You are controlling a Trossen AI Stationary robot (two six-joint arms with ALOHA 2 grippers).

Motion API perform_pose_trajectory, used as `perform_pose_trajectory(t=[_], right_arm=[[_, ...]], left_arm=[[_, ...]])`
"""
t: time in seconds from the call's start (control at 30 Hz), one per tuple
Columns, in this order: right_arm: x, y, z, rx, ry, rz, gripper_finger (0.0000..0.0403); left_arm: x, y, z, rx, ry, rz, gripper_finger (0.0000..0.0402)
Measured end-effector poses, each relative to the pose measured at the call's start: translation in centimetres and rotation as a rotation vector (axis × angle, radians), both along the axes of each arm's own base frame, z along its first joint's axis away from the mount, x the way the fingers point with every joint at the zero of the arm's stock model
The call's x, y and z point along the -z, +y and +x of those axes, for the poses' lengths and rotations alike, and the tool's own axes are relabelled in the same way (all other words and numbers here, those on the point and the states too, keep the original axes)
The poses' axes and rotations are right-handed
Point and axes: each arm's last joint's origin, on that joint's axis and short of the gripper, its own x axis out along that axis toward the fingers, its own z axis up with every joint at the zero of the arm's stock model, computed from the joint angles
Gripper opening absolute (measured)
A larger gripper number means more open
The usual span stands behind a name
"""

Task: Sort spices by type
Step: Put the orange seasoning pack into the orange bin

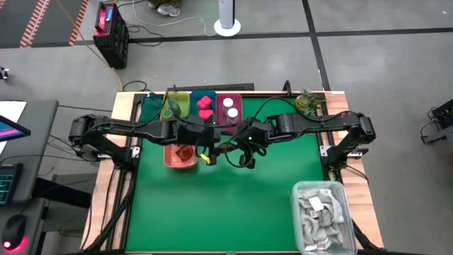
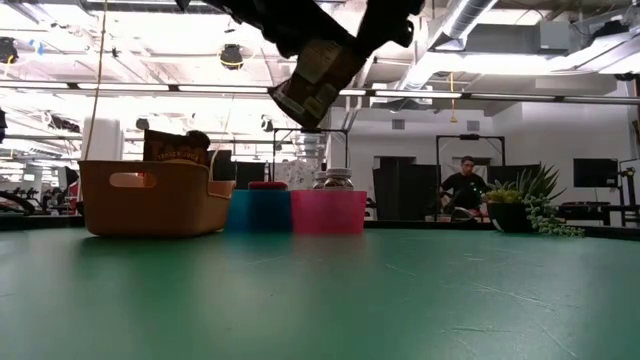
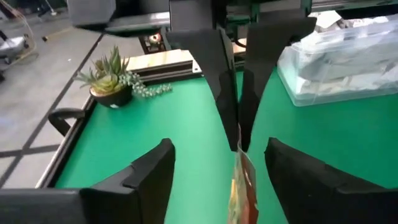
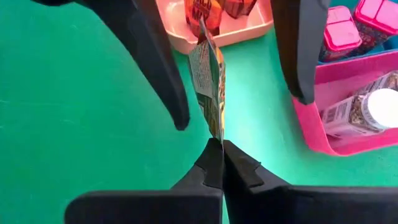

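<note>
High view: left tool (image 1: 206, 151) and right tool (image 1: 221, 147) meet mid-counter, just to the right of the salmon plastic tray (image 1: 180, 159); green counter (image 1: 226, 205) open toward the near edge, clear bin of grey rags (image 1: 323, 217) at the near-right corner.
Low view: flat printed sachet (image 2: 316, 75) hangs high above the counter, well clear of the trays.
Left wrist view: left tool wide, fingers (image 3: 149, 171) either side of the sachet, not touching.
Right wrist view: right tool (image 4: 222, 163) pinched shut on the sachet's edge; magenta tray (image 4: 348, 118) holds a white-capped jar (image 4: 373, 109). Sachet print unreadable.

We see a green surface (image 1: 212, 212) carrying coloured trays (image 1: 205, 106), an orange basket (image 1: 180, 159), a clear rag bin (image 1: 323, 216), and a potted plant (image 1: 307, 103).
</note>
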Motion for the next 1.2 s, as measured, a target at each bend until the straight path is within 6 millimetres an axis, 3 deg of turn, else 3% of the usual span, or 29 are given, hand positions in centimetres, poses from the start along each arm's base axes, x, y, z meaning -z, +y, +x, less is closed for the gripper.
perform_pose_trajectory(t=[0.13, 0.5, 0.93, 1.2], right_arm=[[-0.1, 0.3, 0.1, -0.027, -0.015, -0.014, 0.0024], [-0.1, 0.5, 0.2, -0.070, -0.019, -0.045, 0.0061], [-0.1, -0.4, 0.1, -0.042, -0.004, -0.048, 0.0215], [0.8, -0.8, -0.7, 0.028, 0.085, -0.146, 0.0239]], left_arm=[[-0.1, 0.0, 0.0, 0.015, -0.001, 0.044, 0.0192], [0.5, 0.0, -0.2, 0.029, 0.075, 0.066, 0.0009], [1.1, -0.1, -0.9, 0.032, 0.169, 0.061, 0.0001], [-1.8, -0.2, -5.4, 0.002, 0.200, 0.030, 0.0000]])
